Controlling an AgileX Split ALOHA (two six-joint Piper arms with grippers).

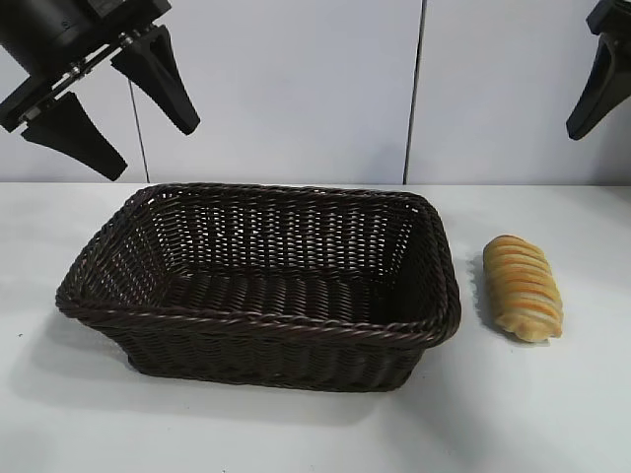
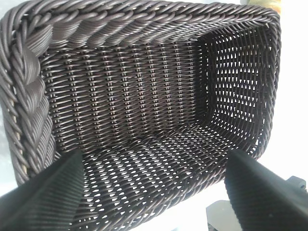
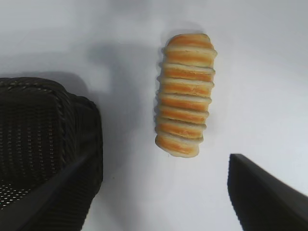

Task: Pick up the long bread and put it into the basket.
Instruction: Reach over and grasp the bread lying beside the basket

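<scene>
Bread point(image 1: 522, 287) lies flat on the white tabletop point(image 1: 552, 414), just beside the basket point(image 1: 118, 258) on the right arm's side, apart from it with a narrow strip of tabletop between. Long axis runs roughly front to back in the exterior view, slightly slanted. Ridged, golden-tan with orange-brown stripes; nothing touches it.

Right wrist view: bread point(image 3: 185, 95) sits whole in view on bare tabletop, a basket corner point(image 3: 82, 125) to one side.

Basket sits mid-tabletop, dark brown wicker, braided rim, sloping sides. Interior shows only weave, seen also from the left wrist point(image 2: 144, 106).

Right end effector point(image 1: 599, 74) hangs high above the bread at the upper right edge of the exterior view, partly cut off. Wrist view shows its two fingers point(image 3: 264, 197) spread wide, bread beyond the gap, nothing held.

Left end effector point(image 1: 108, 103) hangs above the basket's left end, angled down toward it, fingers point(image 1: 163, 74) well apart and empty. Its wrist view looks into the basket between both dark fingers point(image 2: 48, 192).
</scene>
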